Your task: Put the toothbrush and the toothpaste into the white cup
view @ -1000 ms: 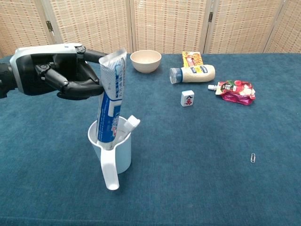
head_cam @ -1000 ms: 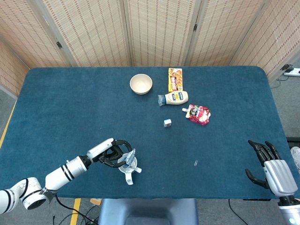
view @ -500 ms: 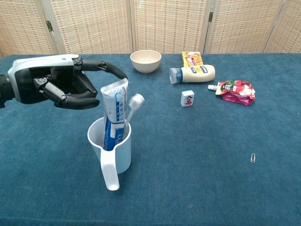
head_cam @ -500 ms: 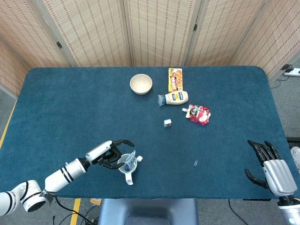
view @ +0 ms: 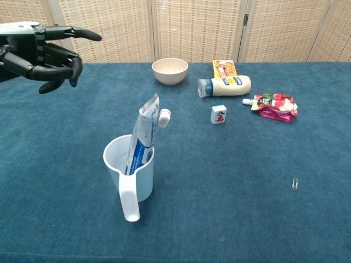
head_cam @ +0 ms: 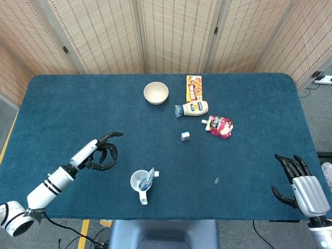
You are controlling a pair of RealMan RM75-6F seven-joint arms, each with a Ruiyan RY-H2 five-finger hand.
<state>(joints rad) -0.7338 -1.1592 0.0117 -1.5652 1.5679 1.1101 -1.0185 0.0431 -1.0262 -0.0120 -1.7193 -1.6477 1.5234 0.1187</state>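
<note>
Beside spread, empty left hand [head_cam: 102, 153], toothpaste [view: 142, 135] leaning in white cup [view: 129, 176]

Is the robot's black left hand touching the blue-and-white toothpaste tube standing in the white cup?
Apart. The chest view shows the left hand up and to the side, with bare table between it and the toothpaste tube.
</note>
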